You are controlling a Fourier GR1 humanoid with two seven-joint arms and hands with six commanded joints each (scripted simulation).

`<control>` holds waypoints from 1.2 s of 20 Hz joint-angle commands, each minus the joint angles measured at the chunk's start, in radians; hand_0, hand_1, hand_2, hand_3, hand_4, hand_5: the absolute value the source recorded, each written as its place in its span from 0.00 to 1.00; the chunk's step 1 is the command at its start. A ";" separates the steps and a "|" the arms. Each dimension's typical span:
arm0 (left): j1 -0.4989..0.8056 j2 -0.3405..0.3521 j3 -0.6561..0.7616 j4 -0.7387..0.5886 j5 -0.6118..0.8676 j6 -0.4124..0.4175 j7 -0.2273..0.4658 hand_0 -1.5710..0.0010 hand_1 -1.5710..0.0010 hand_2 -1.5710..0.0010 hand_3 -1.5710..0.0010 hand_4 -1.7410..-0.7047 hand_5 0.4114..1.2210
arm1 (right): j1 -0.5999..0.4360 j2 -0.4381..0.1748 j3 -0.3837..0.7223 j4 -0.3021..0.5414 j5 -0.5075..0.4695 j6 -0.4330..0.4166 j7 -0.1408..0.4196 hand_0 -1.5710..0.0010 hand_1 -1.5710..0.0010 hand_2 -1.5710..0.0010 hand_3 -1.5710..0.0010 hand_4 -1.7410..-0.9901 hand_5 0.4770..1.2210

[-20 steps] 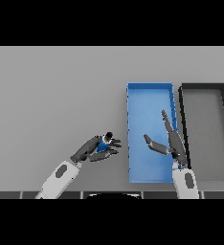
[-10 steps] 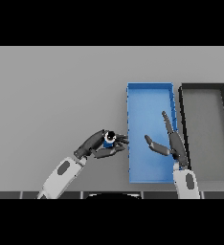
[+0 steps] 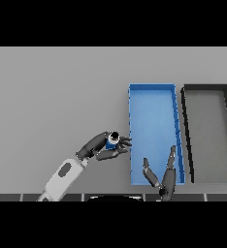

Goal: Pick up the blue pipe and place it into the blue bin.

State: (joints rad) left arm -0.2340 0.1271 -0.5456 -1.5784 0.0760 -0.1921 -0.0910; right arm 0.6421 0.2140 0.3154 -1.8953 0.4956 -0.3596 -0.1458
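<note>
A short blue pipe [image 3: 112, 142] with a dark open end is held in my left hand [image 3: 102, 147], whose fingers and thumb curl round it. The hand sits just left of the blue bin [image 3: 153, 96], its fingertips nearly at the bin's left wall. The bin is a long blue tray with nothing inside it. My right hand [image 3: 163, 175] hovers over the bin's near right corner, fingers straight and spread, holding nothing.
A black bin [image 3: 207, 88] of similar shape stands right beside the blue bin on its right. The grey table [image 3: 52, 97] stretches to the left and far side.
My left hand has carried the pipe to the right, up to the blue bin's left wall. My right hand has drawn back toward the near edge and lower in the view.
</note>
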 commanded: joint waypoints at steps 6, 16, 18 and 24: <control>0.015 -0.002 0.004 -0.019 -0.024 -0.016 -0.006 0.00 0.00 0.00 0.00 0.26 1.00 | 0.120 0.032 0.095 -0.122 -0.072 -0.015 -0.172 1.00 0.99 0.98 1.00 0.76 0.14; 0.019 -0.017 0.027 -0.028 -0.059 -0.050 0.027 0.00 0.00 0.00 0.00 0.26 1.00 | -0.051 -0.092 0.262 -0.363 0.120 0.344 0.231 1.00 1.00 1.00 1.00 0.69 0.08; 0.012 -0.032 0.029 -0.015 -0.074 -0.050 0.030 0.00 0.00 0.00 0.00 0.26 1.00 | -0.121 -0.084 0.282 -0.362 0.139 0.404 0.307 1.00 1.00 1.00 1.00 0.66 0.07; 0.030 -0.036 0.048 -0.038 -0.081 -0.071 0.032 0.00 0.00 0.00 0.00 0.26 1.00 | -0.296 -0.060 0.249 -0.324 0.094 0.536 0.481 1.00 1.00 1.00 1.00 0.68 0.07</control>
State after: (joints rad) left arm -0.2043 0.0913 -0.4978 -1.6163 -0.0062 -0.2645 -0.0594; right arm 0.3476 0.1518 0.5614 -2.2079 0.5906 0.1762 0.3327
